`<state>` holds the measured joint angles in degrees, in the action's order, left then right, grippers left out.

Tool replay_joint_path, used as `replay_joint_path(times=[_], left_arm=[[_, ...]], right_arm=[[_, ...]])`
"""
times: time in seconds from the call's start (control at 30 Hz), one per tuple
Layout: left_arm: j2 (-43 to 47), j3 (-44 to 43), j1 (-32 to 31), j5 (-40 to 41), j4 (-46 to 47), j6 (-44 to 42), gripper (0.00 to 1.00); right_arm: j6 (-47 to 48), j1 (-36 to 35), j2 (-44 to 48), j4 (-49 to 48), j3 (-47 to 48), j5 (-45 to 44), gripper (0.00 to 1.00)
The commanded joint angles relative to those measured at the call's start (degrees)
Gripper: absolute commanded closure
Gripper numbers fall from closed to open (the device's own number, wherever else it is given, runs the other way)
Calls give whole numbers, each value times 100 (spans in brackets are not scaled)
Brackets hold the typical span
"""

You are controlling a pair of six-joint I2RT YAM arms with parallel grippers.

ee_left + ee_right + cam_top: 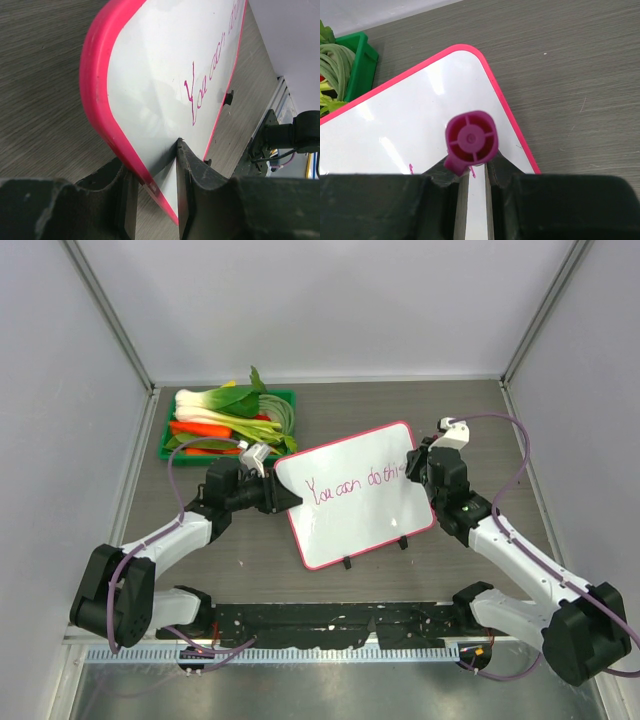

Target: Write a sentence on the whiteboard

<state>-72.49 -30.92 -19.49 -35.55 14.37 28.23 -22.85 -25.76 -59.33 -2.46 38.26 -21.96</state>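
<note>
Whiteboard (355,505) sits mid-table, turned at an angle, just in front of the green tray (168,440). My left gripper (288,499) is clamped on its left edge, pink frame pinched between the jaws. The sentence (352,485) runs across in pink cursive, and I can't see its end behind the right gripper (415,472). That one is closed around a pink marker (471,140), held over the board's right end.
</note>
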Motion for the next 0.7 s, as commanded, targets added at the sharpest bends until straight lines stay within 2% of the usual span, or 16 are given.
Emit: replay_joint_path(times=[0.0,0.37,0.67], left_arm=[[-195,182,68,1252,-347,-1047,100],[-187,182,68,1252,-347,-1047,100],[-187,191,68,1261,-347,-1047,100]], right_arm=[[-35,9,80,211,-82,-160,99],[-18,1,115,501,-47,-345,99],[-79,9,159,501,-152,15,99]])
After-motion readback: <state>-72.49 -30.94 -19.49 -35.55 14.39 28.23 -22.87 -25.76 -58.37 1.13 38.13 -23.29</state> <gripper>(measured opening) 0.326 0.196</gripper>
